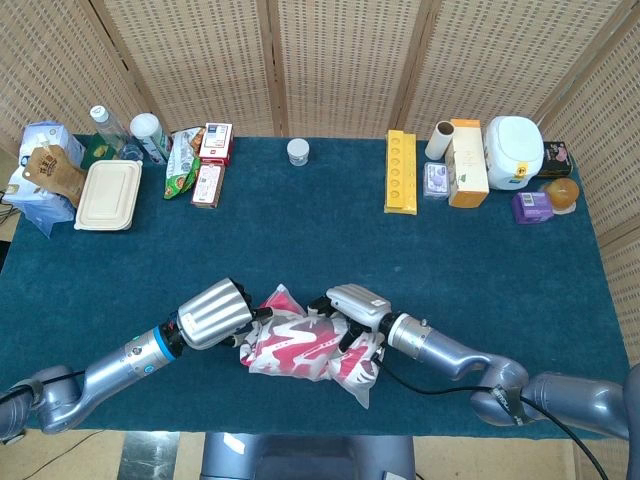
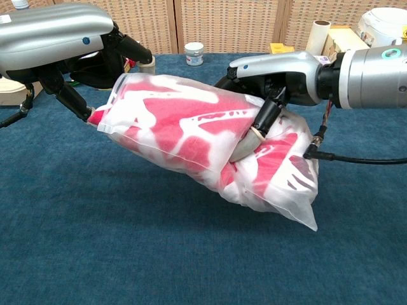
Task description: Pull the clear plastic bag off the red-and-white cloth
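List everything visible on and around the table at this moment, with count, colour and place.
clear plastic bag: 1, clear, front centre, around the cloth, held up
red-and-white cloth: 1, inside the bag
table: 1, dark teal cloth top
lidded food box: 1, beige, back left
bottles: 2, clear and white, back left corner
blue pack: 1, far left edge
snack packets and small boxes: several, red and green, back left
small jar: 1, white, back centre
yellow tray: 1, back right
paper roll: 1, white, back right
white appliance: 1, back right
wicker screens: behind the table
left hand: grips the left end
right hand: grips the right part
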Controlling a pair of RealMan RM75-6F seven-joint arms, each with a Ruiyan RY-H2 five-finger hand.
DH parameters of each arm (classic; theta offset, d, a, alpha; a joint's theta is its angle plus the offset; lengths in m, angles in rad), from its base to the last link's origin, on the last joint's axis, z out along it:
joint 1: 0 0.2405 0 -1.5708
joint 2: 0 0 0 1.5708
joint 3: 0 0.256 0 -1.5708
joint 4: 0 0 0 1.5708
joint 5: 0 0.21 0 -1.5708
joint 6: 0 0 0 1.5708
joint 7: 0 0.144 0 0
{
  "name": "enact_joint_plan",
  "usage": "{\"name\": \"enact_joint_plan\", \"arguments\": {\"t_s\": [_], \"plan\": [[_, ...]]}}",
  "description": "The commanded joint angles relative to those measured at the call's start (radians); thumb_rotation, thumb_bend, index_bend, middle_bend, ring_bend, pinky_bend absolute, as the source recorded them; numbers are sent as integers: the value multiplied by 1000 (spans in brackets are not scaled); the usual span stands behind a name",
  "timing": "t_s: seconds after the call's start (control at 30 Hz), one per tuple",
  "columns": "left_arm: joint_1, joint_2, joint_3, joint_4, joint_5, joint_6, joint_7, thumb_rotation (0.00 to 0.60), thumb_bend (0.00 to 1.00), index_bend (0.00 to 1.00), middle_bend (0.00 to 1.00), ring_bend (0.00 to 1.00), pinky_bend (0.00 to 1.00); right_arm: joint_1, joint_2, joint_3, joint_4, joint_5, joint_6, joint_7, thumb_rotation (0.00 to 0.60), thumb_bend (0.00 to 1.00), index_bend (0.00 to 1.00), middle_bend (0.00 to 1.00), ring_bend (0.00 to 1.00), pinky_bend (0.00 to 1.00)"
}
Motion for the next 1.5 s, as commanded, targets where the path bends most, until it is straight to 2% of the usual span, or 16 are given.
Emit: {"name": "enact_joint_plan", "arguments": {"t_s": [0.03, 0.23, 0.7, 1.03, 1.33, 1.5], "plan": [[-5, 0, -1, -5, -2, -5, -6, 600, 145, 434, 989, 857, 842, -1, 2, 3, 2, 2, 2, 11, 600, 153, 781, 891, 1000, 1000], [-8, 17, 1, -18, -9, -18, 6, 600, 142, 433, 989, 857, 841, -4, 8, 5, 1, 0, 9, 28, 600, 156, 781, 891, 1000, 1000], [-17, -32, -15, 2, -24, -23, 26, 600, 144, 433, 989, 857, 852, -10, 11, 13, -6, 6, 21, 82, 600, 160, 781, 891, 1000, 1000], [-19, -37, -9, 16, -22, -26, 42, 600, 266, 433, 989, 861, 867, -23, 27, 14, 0, 5, 31, 155, 600, 163, 781, 891, 1000, 1000], [-20, -32, -9, 33, -19, -22, 58, 600, 318, 433, 989, 867, 871, -30, 45, 9, 7, -9, 31, 264, 600, 163, 781, 891, 1000, 1000], [-36, -37, -14, 43, -12, -34, 64, 600, 349, 436, 995, 902, 897, -31, 52, 8, 13, -18, 37, 318, 600, 163, 781, 891, 1000, 1000]]}}
